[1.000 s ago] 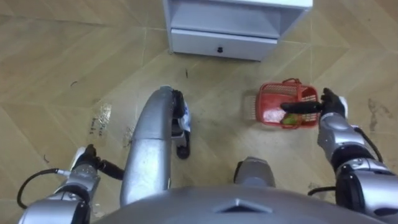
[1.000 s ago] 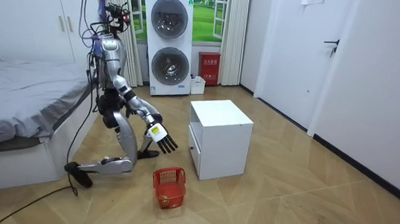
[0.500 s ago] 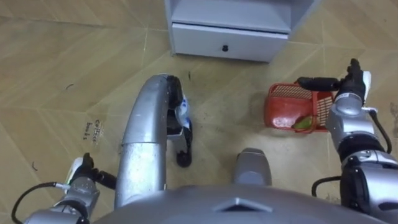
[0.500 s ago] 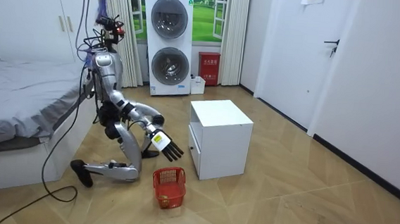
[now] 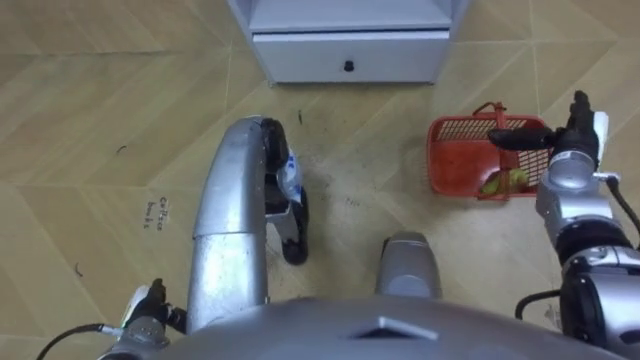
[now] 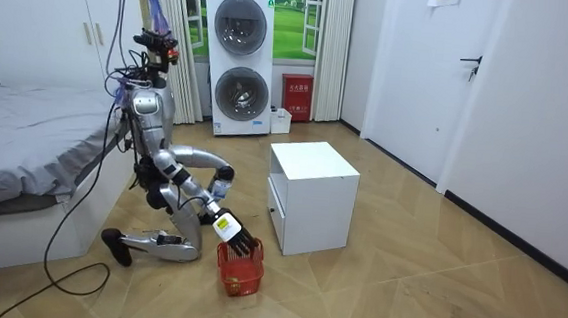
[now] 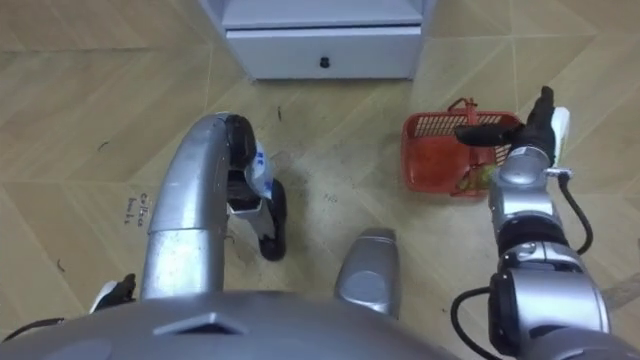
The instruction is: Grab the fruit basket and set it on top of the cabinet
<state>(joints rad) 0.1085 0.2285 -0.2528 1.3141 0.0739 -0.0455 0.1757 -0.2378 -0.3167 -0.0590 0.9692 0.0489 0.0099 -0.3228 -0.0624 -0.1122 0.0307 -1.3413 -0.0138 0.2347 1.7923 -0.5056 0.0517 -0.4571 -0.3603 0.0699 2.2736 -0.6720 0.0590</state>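
Pale herringbone wood floor (image 5: 90,120); the robot is kneeling on it beside the grey-covered bed (image 6: 25,131), because the task's thing is sitting at floor level.

Right hand (image 5: 575,138) is reaching low over the red plastic lattice basket (image 5: 455,170). Its dark thumb is lying straight across the open top with the fingers pointing forward beside the basket, and they are gripping nothing. I am reading this as lining up: the thin red handle (image 5: 490,107) is showing at the far rim, and the fingers are pointing that way so they can hook under it.

The basket is resting on the floor, with yellow-green fruit (image 5: 500,182) lying in its near right corner. The white cabinet with one drawer (image 5: 345,52) is standing just beyond it, so I am judging that approach room is tight on that side.

Left hand (image 5: 150,305) is hanging at the lower left, well apart from the work; it is open.
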